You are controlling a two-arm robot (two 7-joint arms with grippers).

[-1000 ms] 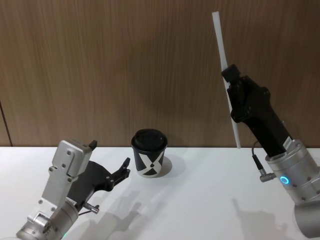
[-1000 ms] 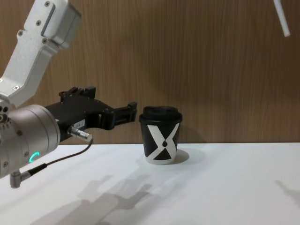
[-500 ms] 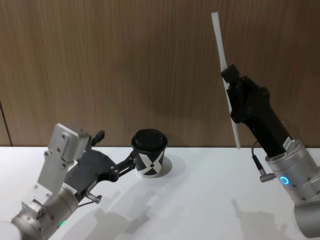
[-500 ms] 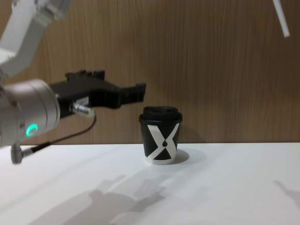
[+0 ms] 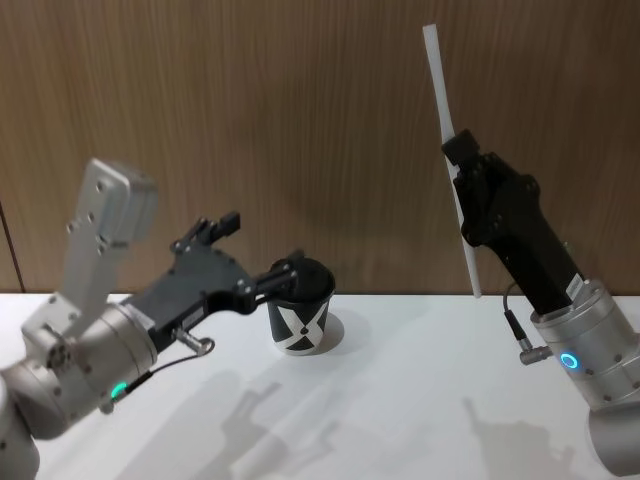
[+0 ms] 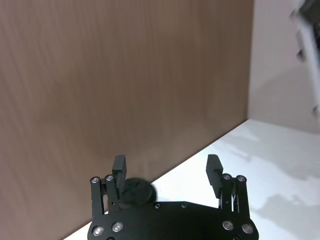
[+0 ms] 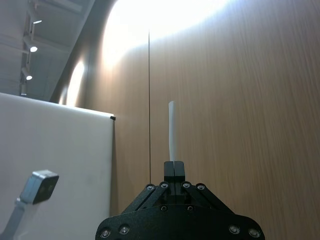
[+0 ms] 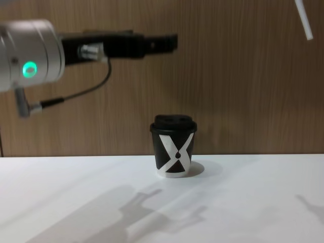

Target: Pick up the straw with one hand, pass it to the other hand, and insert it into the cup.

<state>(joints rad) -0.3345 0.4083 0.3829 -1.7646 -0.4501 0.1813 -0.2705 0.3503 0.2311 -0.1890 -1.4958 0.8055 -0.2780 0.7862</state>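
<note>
Right gripper (image 5: 461, 150) is pinched shut on the straw (image 5: 440, 85) near mid-length, the straw a little off upright, high and well right of the cup (image 5: 299, 318), which stands lidded on the white table (image 5: 420, 400) close to the wood wall (image 5: 250, 120). Left gripper (image 6: 166, 167) is spread wide and empty, above and left of the cup. Risk, as judged: the thin straw may pivot or slip at handover if the left jaws close off-centre, and a low crossing could clip the lid; air between the arms is free, and the wall limits reach behind.
</note>
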